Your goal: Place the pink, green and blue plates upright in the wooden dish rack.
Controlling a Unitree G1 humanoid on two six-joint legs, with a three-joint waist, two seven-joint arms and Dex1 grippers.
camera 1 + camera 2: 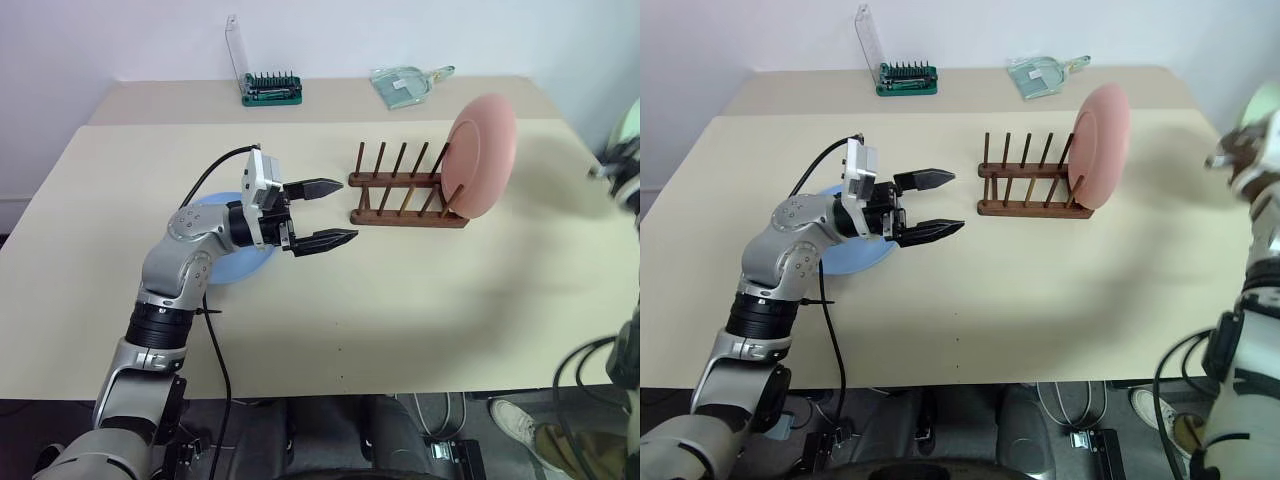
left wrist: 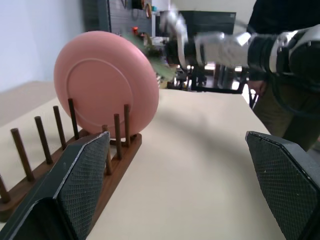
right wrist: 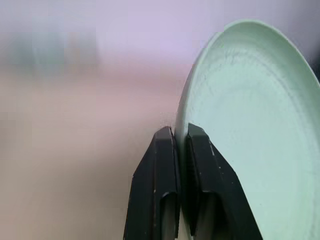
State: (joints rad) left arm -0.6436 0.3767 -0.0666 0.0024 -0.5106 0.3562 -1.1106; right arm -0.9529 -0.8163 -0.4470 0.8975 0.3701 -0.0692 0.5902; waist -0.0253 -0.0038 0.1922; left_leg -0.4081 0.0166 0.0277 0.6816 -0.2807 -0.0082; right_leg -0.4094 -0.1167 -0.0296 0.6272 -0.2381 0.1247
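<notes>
The pink plate [image 1: 480,155] stands upright at the right end of the wooden dish rack [image 1: 400,198]. Flat on the table lies the blue plate [image 1: 228,266], partly hidden under my left arm. My left gripper [image 1: 346,211] hangs open above the table, just left of the rack and pointing at it, with nothing between its fingers. In the left wrist view the pink plate [image 2: 105,85] and the rack [image 2: 60,145] lie ahead. At the far right edge my right gripper [image 3: 175,132] is raised and shut on the rim of the green plate [image 3: 250,125], also seen as the pale green plate [image 1: 1265,100].
A green tool holder with a clear lid [image 1: 270,88] and a translucent teal dustpan [image 1: 405,82] sit on the back table. A person's shoe [image 1: 520,420] shows below the table's front right corner. Bare tabletop lies in front of the rack.
</notes>
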